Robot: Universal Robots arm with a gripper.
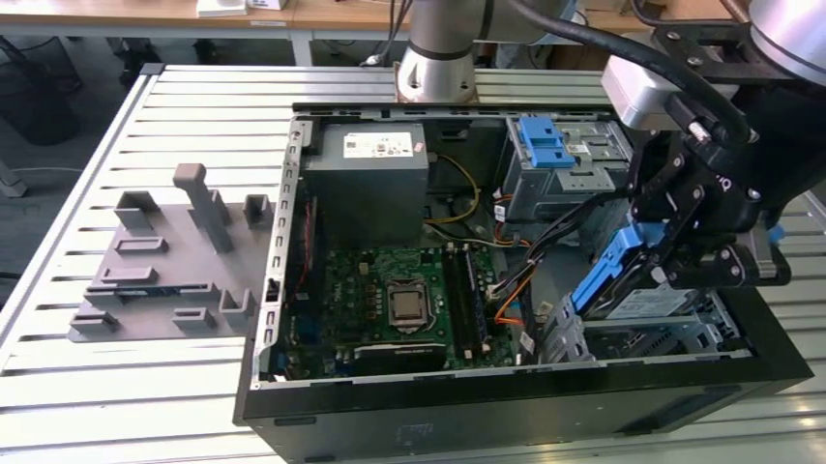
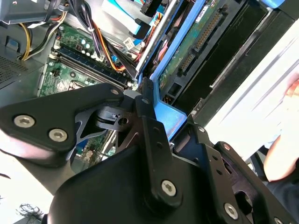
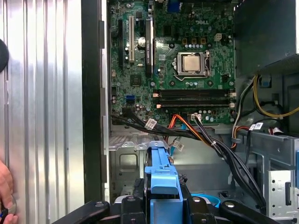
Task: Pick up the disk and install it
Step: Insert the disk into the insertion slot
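**A:** where's the disk (image 1: 635, 300) sitting right now?

**B:** Just the one disk, a flat silver-grey metal slab with a blue plastic rail (image 1: 604, 275) down its edge. It's tilted over the bare-metal drive cage (image 1: 671, 338) at the exterior view's right end of the open black case (image 1: 516, 416). Can't tell if it touches the cage. The gripper (image 1: 687, 269) has it clamped, black fingers (image 2: 149, 123) closed tight on the blue rail.

**A:** and around it?

**B:** One green motherboard (image 1: 374, 309) with one square processor socket (image 1: 406, 302), one boxy grey power supply (image 1: 368, 179) and one bright blue ridged latch (image 1: 548, 145). Outside the case, one grey plastic jig (image 1: 162, 266) with slots and posts stands on the ribbed metal table (image 1: 130, 387).
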